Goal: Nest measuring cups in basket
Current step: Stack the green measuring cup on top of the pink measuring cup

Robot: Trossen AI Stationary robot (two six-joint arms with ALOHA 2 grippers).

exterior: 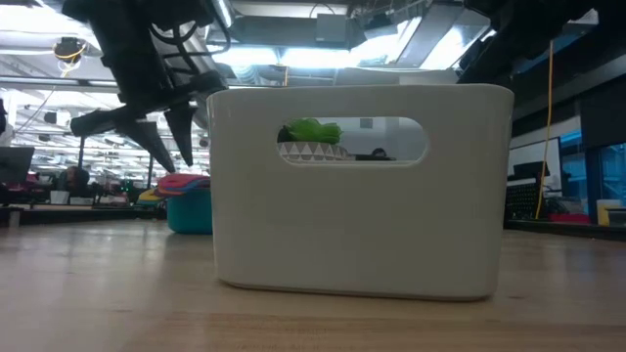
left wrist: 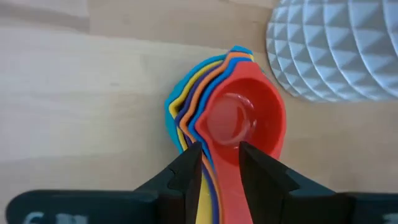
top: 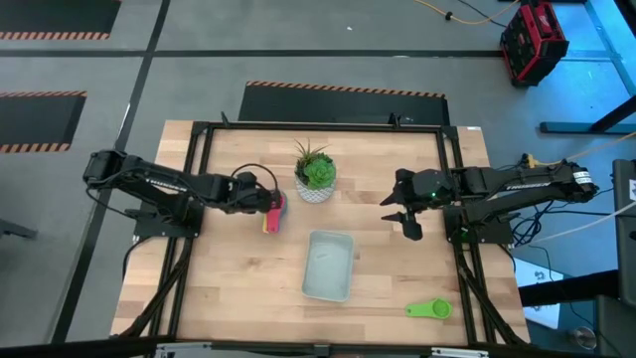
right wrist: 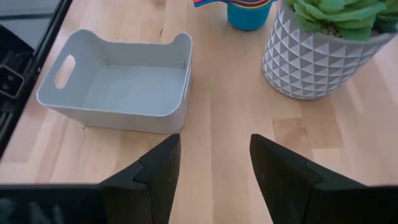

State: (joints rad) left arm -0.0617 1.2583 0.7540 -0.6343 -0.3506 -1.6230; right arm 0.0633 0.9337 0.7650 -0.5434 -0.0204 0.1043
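Left end effector (left wrist: 221, 160) slightly parted astride stacked measuring cups' (left wrist: 227, 115) handles, apparently ungripped; right end effector (right wrist: 214, 163) open, empty.

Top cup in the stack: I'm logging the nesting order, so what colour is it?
Orange-red top cup, clearest in the left wrist view.

From table height, the basket (exterior: 360, 191) fills the middle and hides most of the potted plant (exterior: 311, 131), seen only through its handle slot. The stacked measuring cups (left wrist: 225, 118) run off the left wrist picture's edge at their handles. People far behind are too blurred to make out.
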